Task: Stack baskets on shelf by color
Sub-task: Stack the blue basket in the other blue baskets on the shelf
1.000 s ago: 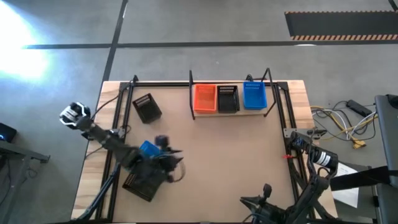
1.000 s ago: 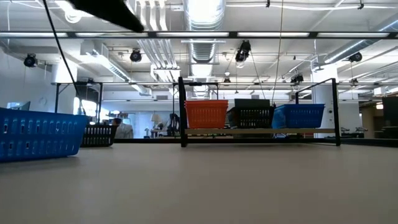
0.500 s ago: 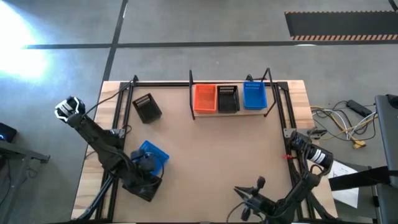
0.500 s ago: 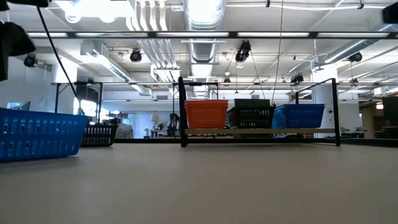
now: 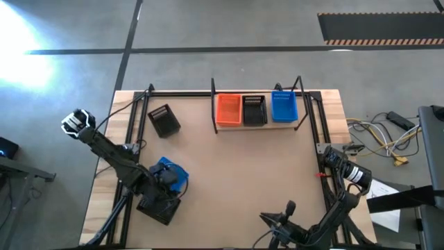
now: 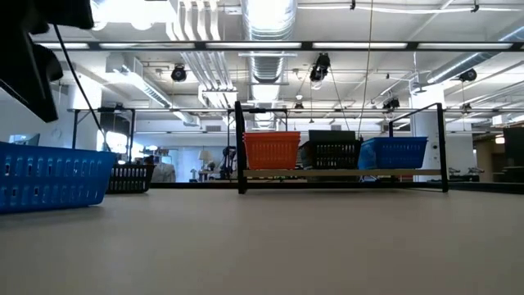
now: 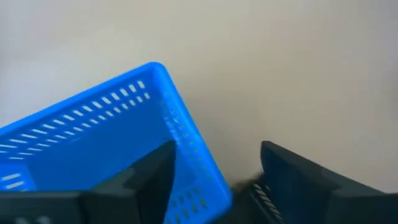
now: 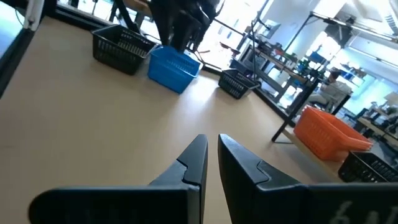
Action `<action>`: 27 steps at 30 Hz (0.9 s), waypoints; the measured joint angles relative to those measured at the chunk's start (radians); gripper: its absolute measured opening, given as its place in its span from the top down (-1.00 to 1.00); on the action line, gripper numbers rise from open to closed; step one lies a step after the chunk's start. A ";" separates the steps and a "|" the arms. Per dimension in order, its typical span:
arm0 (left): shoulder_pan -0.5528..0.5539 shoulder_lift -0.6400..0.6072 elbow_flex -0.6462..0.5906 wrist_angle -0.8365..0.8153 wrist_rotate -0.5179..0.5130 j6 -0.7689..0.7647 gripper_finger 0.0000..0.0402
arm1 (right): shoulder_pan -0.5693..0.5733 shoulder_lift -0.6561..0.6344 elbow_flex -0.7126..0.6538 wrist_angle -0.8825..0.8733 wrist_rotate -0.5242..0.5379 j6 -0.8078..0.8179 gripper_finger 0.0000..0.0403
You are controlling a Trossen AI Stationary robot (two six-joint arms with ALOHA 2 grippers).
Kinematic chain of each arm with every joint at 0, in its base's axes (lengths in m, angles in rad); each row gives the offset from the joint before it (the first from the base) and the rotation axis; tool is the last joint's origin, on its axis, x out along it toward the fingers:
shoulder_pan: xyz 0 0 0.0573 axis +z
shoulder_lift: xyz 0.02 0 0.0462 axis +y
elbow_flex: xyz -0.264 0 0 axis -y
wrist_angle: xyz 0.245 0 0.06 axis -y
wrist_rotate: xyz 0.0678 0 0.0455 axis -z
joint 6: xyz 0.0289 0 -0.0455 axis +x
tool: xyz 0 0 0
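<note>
From above, left tool (image 5: 166,182) hovers over blue basket (image 5: 170,173) near the bench's (image 5: 236,173) front-left; shelf (image 5: 255,126) holds orange, black, blue. Left wrist: fingers (image 7: 149,177) wide, straddling the basket wall, not gripping. Right tool (image 8: 211,152) narrow, empty, parked. Next: close, lift, carry to blue stack.

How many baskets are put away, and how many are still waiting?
Done: the shelf shows orange, black and blue baskets in a row. In hand: the left gripper hangs, jaws open, over a loose blue basket. Left: that one and two black baskets.
</note>
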 joint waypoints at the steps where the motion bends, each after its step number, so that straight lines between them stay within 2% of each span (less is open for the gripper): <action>1: 0.011 0.011 -0.001 0.001 -0.001 0.000 -0.14 | 0.001 0.000 0.002 0.000 0.000 -0.004 0.84; 5: 0.051 0.072 -0.003 0.019 -0.027 -0.001 -0.24 | 0.000 0.000 0.002 -0.001 0.000 -0.004 0.84; 9: 0.080 0.153 -0.003 0.018 -0.028 0.002 -0.19 | 0.000 0.000 0.002 -0.002 0.000 -0.008 0.84; 12: 0.098 0.206 -0.001 0.017 -0.028 0.024 -0.03 | 0.000 0.000 0.002 -0.002 0.000 -0.008 0.84; 16: 0.119 0.254 0.027 0.017 -0.027 0.127 0.31 | 0.000 0.000 0.002 -0.002 0.000 -0.011 0.84; 19: 0.131 0.277 0.063 0.019 -0.016 0.246 0.62 | 0.000 0.000 0.005 -0.002 0.000 -0.037 0.84; 22: 0.135 0.292 0.108 0.065 0.004 0.437 0.92 | 0.000 0.000 0.009 -0.002 0.000 -0.071 0.84; 25: 0.134 0.302 0.139 0.207 0.035 0.686 0.95 | 0.000 0.000 0.009 -0.002 -0.016 -0.086 0.84; 27: 0.132 0.303 0.148 0.347 0.101 0.885 0.95 | -0.001 -0.004 0.010 -0.007 -0.069 -0.104 0.84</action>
